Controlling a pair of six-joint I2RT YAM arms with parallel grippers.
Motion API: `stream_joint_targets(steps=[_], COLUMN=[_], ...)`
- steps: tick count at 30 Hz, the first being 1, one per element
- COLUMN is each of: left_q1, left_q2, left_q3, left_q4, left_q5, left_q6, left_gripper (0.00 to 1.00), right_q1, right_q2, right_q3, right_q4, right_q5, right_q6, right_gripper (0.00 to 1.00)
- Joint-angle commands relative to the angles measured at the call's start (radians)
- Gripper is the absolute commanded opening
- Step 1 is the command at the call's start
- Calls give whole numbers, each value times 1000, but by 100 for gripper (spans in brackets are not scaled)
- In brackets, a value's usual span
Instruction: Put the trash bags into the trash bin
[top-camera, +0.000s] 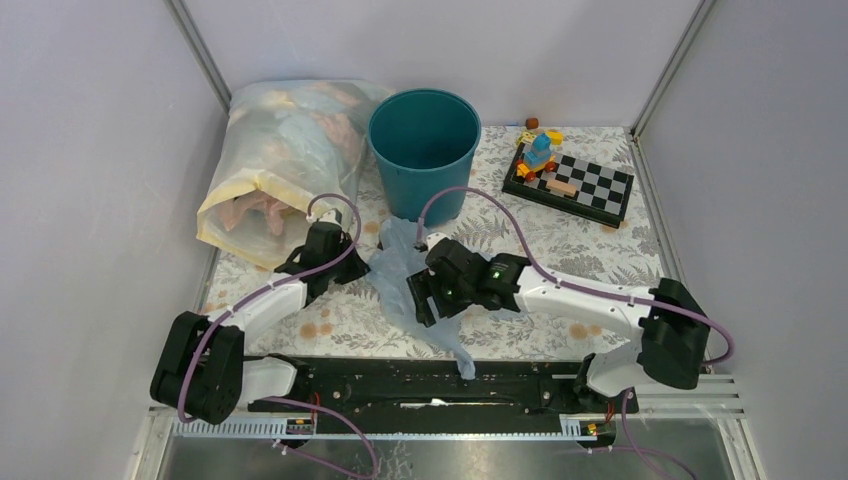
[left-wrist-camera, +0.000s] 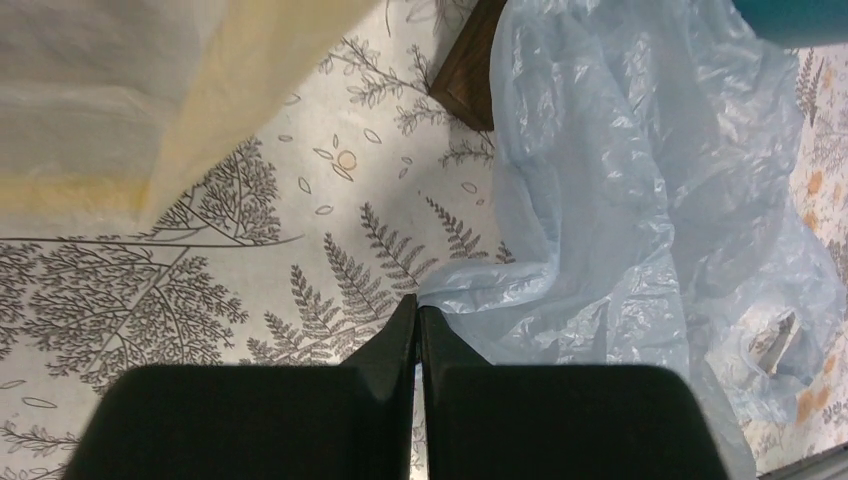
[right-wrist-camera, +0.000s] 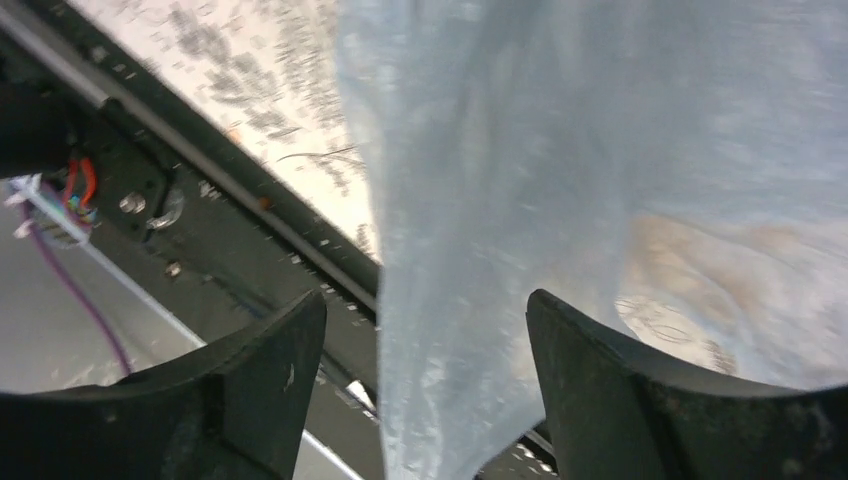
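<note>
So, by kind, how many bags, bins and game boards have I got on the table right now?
Bags: 2, the pale-blue bag and the yellowish bag stuffed with cloth
Bins: 1, the teal bin
Game boards: 1, the chessboard
Total: 4

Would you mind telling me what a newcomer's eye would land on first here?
The crinkly pale-blue trash bag lies mid-table, its tail draped over the near rail, with the open right gripper straddling it and the shut left gripper at its edge. Behind it stands the teal trash bin, upright; a large clear bag of cloth sits beside it.
</note>
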Motion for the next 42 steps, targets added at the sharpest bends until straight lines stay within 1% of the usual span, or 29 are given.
stream_joint_targets(steps=[1, 7, 9, 13, 16, 19, 22, 25, 28, 31, 34, 35, 36, 37, 38, 41, 42], left_q1=[17, 24, 24, 25, 24, 24, 24, 24, 23, 24, 25, 25, 25, 24, 24, 23, 23], left_q2=[13, 34, 35, 34, 34, 40, 42, 40, 32, 33, 40, 41, 42, 39, 38, 21, 15], left_q3=[45, 46, 41, 35, 34, 36, 35, 28, 16, 11, 13, 14, 15, 15, 15, 15, 16], left_q4=[31, 38, 41, 43, 42, 41, 34, 37, 50, 57, 57, 58, 57, 58, 58, 55, 49], left_q5=[-56, -43, -32, -26, -27, -24, -25, -24, -18, -12, -6, -5, -5, -2, -3, 3, 3], left_q6=[15, 28, 27, 35, 40, 44, 51, 53, 51, 51, 52, 53, 51, 50, 49, 48, 47], left_gripper=[0, 0, 0, 0, 0, 0, 0, 0, 0, 0, 0, 0, 0, 0, 0, 0, 0], right_q1=[-57, -140, -174, -278, -324, -353, -373, -382, -399, -414, -416, -415, -415, -416, -416, -416, -416], right_q2=[-87, -168, -164, -105, -39, 36, 107, 150, 167, 192, 214, 216, 211, 204, 192, 128, 100], right_q3=[-11, -112, -122, -112, -94, -56, 0, 22, -5, -37, -55, -60, -67, -75, -83, -116, -127], right_q4=[-69, -53, -45, -24, 16, 45, 54, 87, 174, 232, 260, 261, 263, 265, 266, 273, 274], right_q5=[186, 386, 411, 343, 287, 239, 231, 218, 110, 23, 6, 19, 29, 35, 39, 88, 106], right_q6=[8, 49, 26, -47, -107, -152, -201, -257, -311, -330, -345, -346, -348, -348, -348, -338, -331], right_gripper=[81, 76, 75, 75, 75, 76, 76, 81, 87, 86, 84, 81, 75, 61, 49, 20, 13])
